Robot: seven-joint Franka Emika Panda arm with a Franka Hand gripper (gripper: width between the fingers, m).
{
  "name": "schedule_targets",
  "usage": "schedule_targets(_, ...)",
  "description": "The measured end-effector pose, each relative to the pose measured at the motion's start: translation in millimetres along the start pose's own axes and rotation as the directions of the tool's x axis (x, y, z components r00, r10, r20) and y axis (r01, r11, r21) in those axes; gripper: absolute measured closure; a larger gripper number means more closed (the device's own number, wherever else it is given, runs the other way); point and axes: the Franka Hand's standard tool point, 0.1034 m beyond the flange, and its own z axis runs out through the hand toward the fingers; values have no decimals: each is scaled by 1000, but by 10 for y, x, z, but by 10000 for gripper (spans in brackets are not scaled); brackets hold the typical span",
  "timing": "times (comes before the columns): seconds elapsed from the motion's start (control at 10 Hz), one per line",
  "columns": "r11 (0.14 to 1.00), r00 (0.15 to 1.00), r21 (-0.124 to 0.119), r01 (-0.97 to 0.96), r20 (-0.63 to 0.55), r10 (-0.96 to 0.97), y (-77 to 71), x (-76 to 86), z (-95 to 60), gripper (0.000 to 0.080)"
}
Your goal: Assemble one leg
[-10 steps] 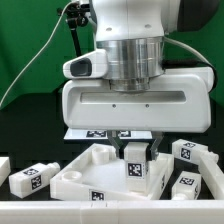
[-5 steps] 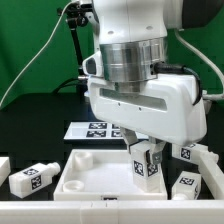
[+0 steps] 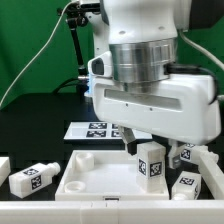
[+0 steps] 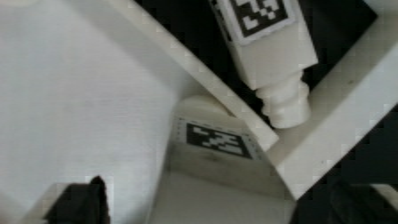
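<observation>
The leg stands beneath the gripper — between its open fingers.

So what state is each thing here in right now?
gripper: lowered around the leg, fingers open.
leg: upright, at the tray-like piece's corner.
tray-like piece: lying flat, hollow side up.
loose leg: on its side, at the exterior view's left, untouched.
marker board: flat on the table.

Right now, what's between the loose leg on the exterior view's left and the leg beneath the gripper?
The white tray-like piece: its rim and hollow span the gap from loose leg to standing leg. Exterior view shows it.
</observation>
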Motion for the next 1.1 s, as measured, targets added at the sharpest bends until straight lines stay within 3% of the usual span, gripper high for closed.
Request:
schedule_targets(0.4, 952, 952, 0, 306, 0, -306, 19, 21, 0, 150)
schedule_targets(0.8, 709, 708, -57, 703, -46, -705, -46, 20, -24, 150)
schedule_targets(1.1, 531, 530, -67, 845, -28, -848, -10, 32, -12, 150)
